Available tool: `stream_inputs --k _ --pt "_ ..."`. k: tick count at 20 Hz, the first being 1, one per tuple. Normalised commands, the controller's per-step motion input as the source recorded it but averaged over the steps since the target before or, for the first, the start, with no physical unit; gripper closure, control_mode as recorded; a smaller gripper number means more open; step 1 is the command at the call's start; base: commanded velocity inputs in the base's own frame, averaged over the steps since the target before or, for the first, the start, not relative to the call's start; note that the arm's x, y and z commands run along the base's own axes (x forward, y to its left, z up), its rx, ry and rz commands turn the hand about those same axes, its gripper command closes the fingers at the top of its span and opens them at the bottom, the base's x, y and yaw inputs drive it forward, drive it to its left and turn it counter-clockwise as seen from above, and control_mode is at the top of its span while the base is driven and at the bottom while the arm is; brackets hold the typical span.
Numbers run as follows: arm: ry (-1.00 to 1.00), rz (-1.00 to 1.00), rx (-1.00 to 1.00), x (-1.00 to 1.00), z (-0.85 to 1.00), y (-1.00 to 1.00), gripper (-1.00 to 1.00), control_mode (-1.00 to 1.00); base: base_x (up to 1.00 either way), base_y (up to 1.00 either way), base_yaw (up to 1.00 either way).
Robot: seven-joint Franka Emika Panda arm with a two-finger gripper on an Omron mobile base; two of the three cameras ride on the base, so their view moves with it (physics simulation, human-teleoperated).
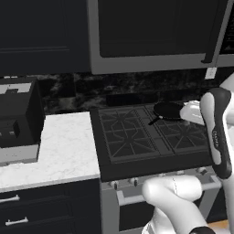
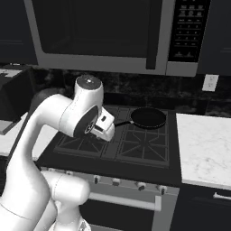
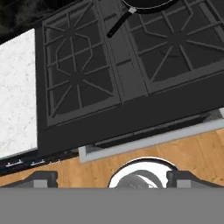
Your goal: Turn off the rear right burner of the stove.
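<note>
While the tool [image 3: 111,177] hangs open and empty above the stove's [image 2: 113,155] front edge, no knob is touched yet.
Judging by this, the approach is in hand; next the tool must drop to the front panel and find the right knob [image 2: 141,186]. The rear right burner [image 2: 149,119] sits at the back right, under the frying pan [image 2: 148,117]. Which knob serves it is unclear; the arm hides some knobs in the left view.

Dark cabinets [image 1: 41,36], white marble counter [image 1: 64,151], wooden floor [image 3: 65,173].
</note>
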Motion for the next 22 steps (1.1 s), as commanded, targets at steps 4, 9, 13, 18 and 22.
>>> stream_inputs --k 4,9,13,18,22 --pt "-0.01 -0.29 0.26 -0.65 -0.38 -0.86 -1.0 -1.0 0.0 0.0 0.0" --pt "0.0 -0.32 0.28 -0.65 -0.55 -0.85 -1.0 -1.0 0.0 0.0 0.0" --pt "-0.01 -0.32 0.3 -0.58 -0.59 -0.79 -1.0 -1.0 0.0 0.0 0.0" --pt "-0.04 -0.28 0.27 -0.47 -0.49 -0.66 -1.0 -1.0 0.0 0.0 0.0" --pt "-0.03 -0.21 0.21 -0.22 -0.39 -0.42 -1.0 -1.0 0.0 0.0 0.0"
